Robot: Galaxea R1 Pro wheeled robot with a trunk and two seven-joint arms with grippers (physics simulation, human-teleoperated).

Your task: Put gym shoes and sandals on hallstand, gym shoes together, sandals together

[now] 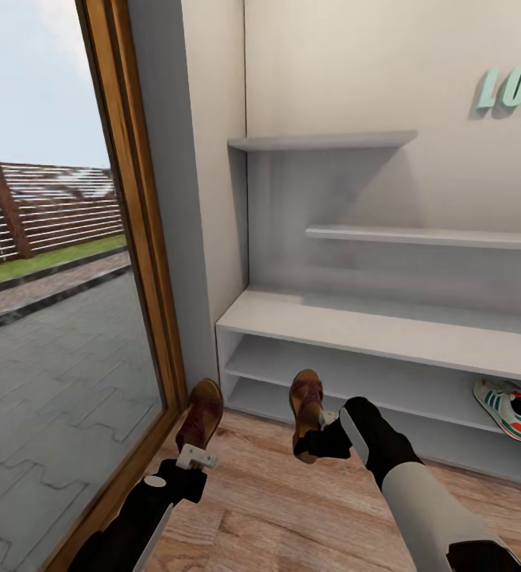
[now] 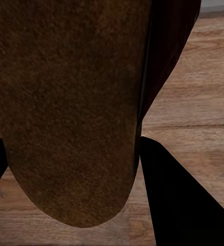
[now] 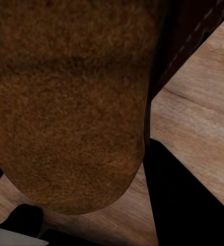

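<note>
The left end effector (image 1: 195,454) is clamped on the heel of a brown sandal (image 1: 201,413), which is raised above the floor (image 1: 292,508) beside the wooden door frame (image 1: 137,238) at the left. In the left wrist view the sandal's insole (image 2: 65,102) lies close to the camera, with a dark finger (image 2: 183,200) against its edge and wood planks beyond.

The right end effector (image 1: 324,419) is clamped on the heel of the 2nd sandal (image 1: 306,409), held up in front of the near left end of the hallstand (image 1: 356,326). In the right wrist view the tan insole (image 3: 65,102) sits between dark fingers (image 3: 188,200), floor planks showing past it. The 2 sandals are held near each other, toes pointing away from the robot toward the rack, neither one resting on a shelf.

The hallstand, a pale grey-white unit, stands against the far wall with 2 open shelf levels under its top board. On its upper open shelf at the far right, 2 gym shoes (image 1: 508,409) sit side by side, cream-white with green stripes and red-orange heels; the right one is cut off by the picture's edge. 2 staggered wall shelves (image 1: 324,141) hang above the unit, and teal letters (image 1: 515,86) are fixed to the wall at the upper right. Through the glass door at the left, grey paving (image 1: 46,373) and a slatted fence (image 1: 46,206) are visible outside.
</note>
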